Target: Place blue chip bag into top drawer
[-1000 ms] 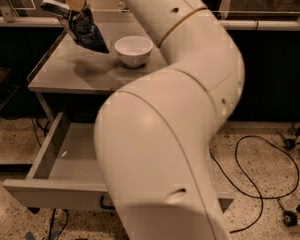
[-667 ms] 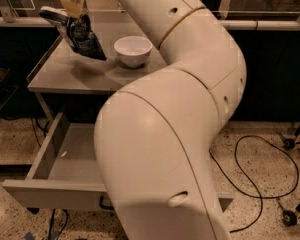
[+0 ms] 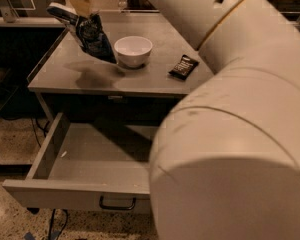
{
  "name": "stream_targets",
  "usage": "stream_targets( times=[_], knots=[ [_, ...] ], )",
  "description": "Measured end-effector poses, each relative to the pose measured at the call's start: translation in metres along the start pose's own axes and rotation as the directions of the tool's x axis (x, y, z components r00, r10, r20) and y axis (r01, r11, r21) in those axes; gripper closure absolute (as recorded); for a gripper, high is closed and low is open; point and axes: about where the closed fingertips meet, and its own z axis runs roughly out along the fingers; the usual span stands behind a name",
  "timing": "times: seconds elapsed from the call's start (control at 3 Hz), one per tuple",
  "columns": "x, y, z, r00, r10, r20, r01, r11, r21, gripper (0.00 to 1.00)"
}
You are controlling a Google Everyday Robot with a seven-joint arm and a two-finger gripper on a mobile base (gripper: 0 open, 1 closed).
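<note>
Over table (image 3: 155,81), tool (image 3: 83,5) grips blue chip bag (image 3: 92,36) (bottom lower-right)

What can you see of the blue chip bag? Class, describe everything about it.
The blue chip bag is a crinkly dark blue foil packet with white lettering and pale patches. It hangs tilted, its lower corner pointing down beside the white bowl. The gripper, at the top of the view over the table's left part, clamps its upper edge. The bag is lifted off the tabletop, casting a shadow there, and is not yet in the open top drawer below.
</note>
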Motion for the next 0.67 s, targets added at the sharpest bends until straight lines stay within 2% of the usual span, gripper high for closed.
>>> stream_targets(
  times=[0.33,0.67],
  knots=[
    [0.0304,0.0508,-0.0126,0.997,0.059,-0.054,-0.060,0.9980,-0.019,1.00],
    [0.0301,0.0502,-0.0126,0.997,0.059,-0.053,-0.060,0.9980,-0.019,1.00]
  ],
)
